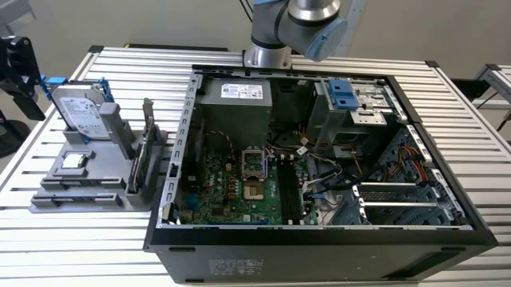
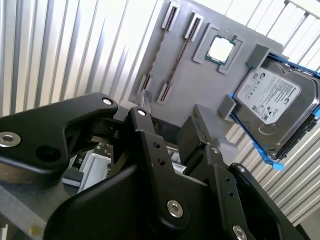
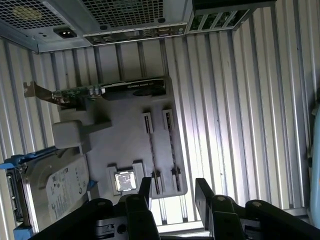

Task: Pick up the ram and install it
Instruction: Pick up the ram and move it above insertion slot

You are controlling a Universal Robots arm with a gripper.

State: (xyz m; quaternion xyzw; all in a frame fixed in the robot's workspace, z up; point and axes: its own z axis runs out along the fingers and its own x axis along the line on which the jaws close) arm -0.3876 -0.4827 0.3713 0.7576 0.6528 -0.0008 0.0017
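First wrist view shows the black angular tool [image 3: 173, 184] spread empty near the slim ram [image 3: 171, 150].

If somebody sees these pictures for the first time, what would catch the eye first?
The big open computer case sits in the middle of the exterior view. At that view's left, a gray holder carries a hard drive. In the first wrist view the open gripper hangs over the holder's two ram sticks.

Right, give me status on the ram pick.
Claw open, empty, over the grey holder. Ram not yet gripped, standing on edge in the holder's slots. Nothing in the way.
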